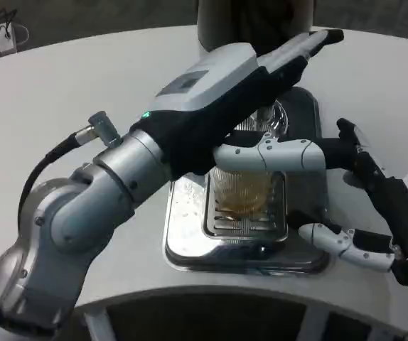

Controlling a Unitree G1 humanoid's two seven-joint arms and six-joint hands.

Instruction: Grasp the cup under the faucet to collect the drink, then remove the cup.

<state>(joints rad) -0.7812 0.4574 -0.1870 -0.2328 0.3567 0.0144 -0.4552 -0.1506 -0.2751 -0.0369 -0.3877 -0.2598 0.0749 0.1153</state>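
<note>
Cup (243, 190) half-hidden behind left hand (261, 92)

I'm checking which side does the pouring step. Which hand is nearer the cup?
Right. The left hand reaches over the cup, a finger of the right hand lying across its front. The right hand sits off to the cup's right beside the drip tray, fingers spread, holding nothing.

We are looking down from a single camera on the robot's head or chest, facing forward and steeply downward over the round white table (62, 85). We are sitting very close: the silver left forearm (104, 192) is crossing the picture's middle, and the shiny steel drip tray (190, 245) is lying just below centre. The table's near edge is running along the bottom.
</note>
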